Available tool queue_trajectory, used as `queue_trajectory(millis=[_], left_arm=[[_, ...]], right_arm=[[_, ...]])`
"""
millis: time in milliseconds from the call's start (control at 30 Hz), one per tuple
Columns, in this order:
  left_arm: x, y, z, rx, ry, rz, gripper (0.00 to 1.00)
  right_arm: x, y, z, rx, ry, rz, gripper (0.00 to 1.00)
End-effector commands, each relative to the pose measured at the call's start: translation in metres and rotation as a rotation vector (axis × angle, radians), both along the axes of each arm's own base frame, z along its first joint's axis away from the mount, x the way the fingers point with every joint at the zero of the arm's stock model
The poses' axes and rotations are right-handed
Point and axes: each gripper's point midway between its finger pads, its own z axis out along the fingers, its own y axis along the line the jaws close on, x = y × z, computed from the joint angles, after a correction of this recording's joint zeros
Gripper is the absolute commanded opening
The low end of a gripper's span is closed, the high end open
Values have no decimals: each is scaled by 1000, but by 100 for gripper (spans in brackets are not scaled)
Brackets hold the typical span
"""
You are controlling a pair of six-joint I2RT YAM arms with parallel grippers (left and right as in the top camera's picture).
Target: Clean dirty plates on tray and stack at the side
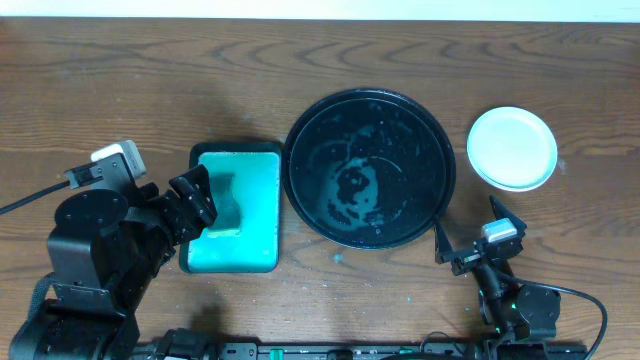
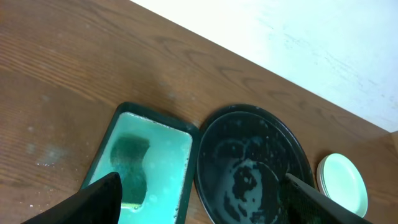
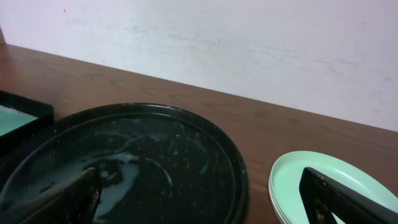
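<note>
Black round tray [image 1: 368, 168] mid-table, no plates on it, only wet pale streaks and droplets across the glossy floor. Stack of mint plates [image 1: 512, 148] off to its right on the wooden table [image 1: 120, 70], near the tray rim but apart from it. Exact count not readable; at least two rims visible from the right wrist. Top face looks clean. Teal rectangular tray [image 1: 260, 215] just beside the black tray on its left, green sponge [image 1: 224, 205] lying inside in shallow pale liquid.

Left gripper [image 1: 195, 208] over the left edge of the teal tray, fingers spread wide, holding nothing. Right gripper [image 1: 468, 226] low at the front, between black tray and stack, fingers likewise wide apart, empty.

Judged nearly or fully done: nothing left on the tray to wipe.

Risks:
- Right arm close to the stack. A sideways swing or careless lift is likely to clip the top plate and slide it off or shove the pile.
- Left fingers high above teal rim and sponge. Could catch the rim if dropped lower, tip it, slop liquid onto the wood.
- Probably a wet film between plates, hence a slippery pile, easy to shift on any nudge.
</note>
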Motion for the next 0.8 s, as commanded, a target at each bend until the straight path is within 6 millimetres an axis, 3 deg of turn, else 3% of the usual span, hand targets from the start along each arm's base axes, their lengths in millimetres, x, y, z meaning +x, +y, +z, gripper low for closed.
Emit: queue_trajectory(millis=[0, 200, 267, 433, 533, 633, 767], left_arm=[[0, 2, 5, 3, -15, 6, 80], [-4, 2, -1, 8, 13, 6, 80], [-1, 15, -3, 65, 7, 58, 80], [40, 12, -8, 32, -169, 58, 80], [49, 1, -11, 28, -327, -31, 80], [44, 4, -18, 28, -431, -35, 80], [21, 18, -40, 55, -500, 12, 80]], right_arm=[[0, 0, 0, -12, -4, 3, 99], [0, 0, 0, -12, -4, 3, 99], [0, 0, 0, -12, -4, 3, 99], [0, 0, 0, -12, -4, 3, 99], [0, 0, 0, -12, -4, 3, 99], [0, 0, 0, -12, -4, 3, 99], [0, 0, 0, -12, -4, 3, 99]])
